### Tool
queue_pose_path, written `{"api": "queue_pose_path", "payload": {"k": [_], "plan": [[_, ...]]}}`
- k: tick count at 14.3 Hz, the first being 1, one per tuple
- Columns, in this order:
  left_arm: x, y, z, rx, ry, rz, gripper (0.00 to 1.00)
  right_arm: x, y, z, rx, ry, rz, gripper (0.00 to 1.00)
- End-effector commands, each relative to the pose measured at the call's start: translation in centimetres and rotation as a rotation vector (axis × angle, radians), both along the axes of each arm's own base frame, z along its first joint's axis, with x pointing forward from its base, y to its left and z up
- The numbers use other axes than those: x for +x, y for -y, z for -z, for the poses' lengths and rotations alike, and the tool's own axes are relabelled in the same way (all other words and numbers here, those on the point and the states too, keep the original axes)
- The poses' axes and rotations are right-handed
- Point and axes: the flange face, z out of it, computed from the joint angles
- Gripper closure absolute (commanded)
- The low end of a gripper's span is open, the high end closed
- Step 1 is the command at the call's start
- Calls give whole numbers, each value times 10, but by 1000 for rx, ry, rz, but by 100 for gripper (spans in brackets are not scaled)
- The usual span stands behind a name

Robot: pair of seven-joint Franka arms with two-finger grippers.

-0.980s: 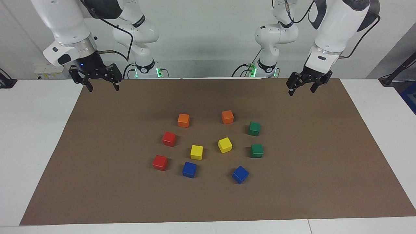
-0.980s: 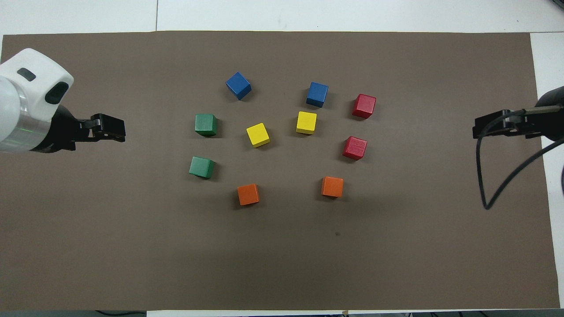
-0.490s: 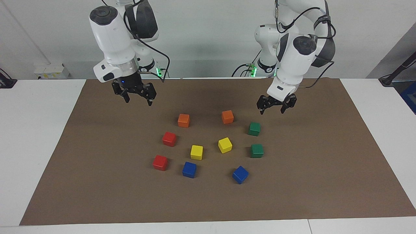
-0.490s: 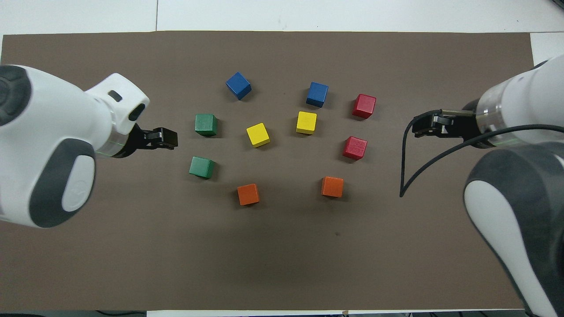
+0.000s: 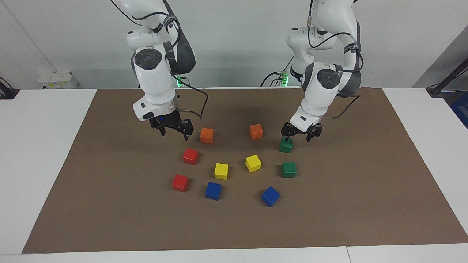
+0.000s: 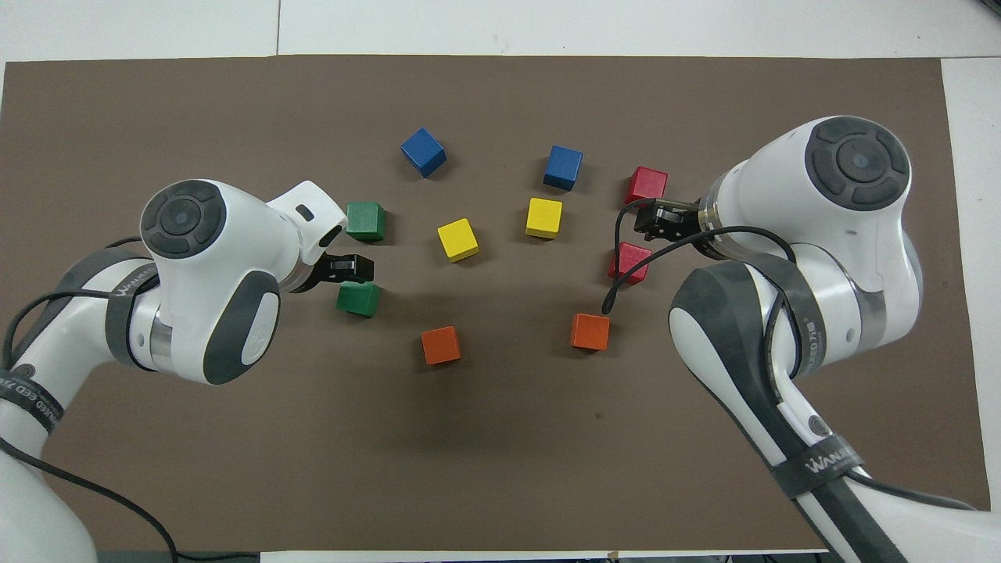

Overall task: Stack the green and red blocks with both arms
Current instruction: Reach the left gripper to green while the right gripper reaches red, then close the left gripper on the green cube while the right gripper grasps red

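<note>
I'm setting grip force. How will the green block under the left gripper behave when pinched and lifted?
The green block looks rigid with flat, parallel faces, so it probably grips squarely. Its surface looks smooth, so it may slip under light force. As a small cube lying flat on the brown mat, it seems unlikely to roll or tip.

two green blocks [image 5: 286, 145], two red blocks [image 5: 190, 156], two orange cubes [image 5: 206, 135], two yellow cubes [image 5: 221, 171], two blue cubes [image 5: 213, 190]

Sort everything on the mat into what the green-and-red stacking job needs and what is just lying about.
Belongs to the job:
- green block nearer the robots, under the left gripper
- green block farther out
- red block nearer the robots, close to the right gripper
- red block farther out

Just lying about:
- two orange cubes
- two yellow cubes
- two blue cubes
</note>
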Motion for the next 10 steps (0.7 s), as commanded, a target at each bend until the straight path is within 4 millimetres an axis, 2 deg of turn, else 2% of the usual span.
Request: {"api": "queue_pose_path", "payload": {"k": [1, 3, 5, 7, 10], "plan": [[-9, 1, 21, 0, 14, 19, 0, 1, -9, 24, 21, 18, 37, 0], [-17, 9, 33, 6, -4, 33, 0, 1, -9, 41, 24, 32, 36, 0], [-19, 9, 42, 2, -1, 20, 0, 4, -10, 54, 21, 26, 37, 0], [-21, 18, 57, -1, -8, -2, 0, 4, -10, 63, 24, 37, 37, 0], [-25, 24, 67, -1, -17, 0, 0, 6, -11, 82, 21, 33, 39, 0]]}}
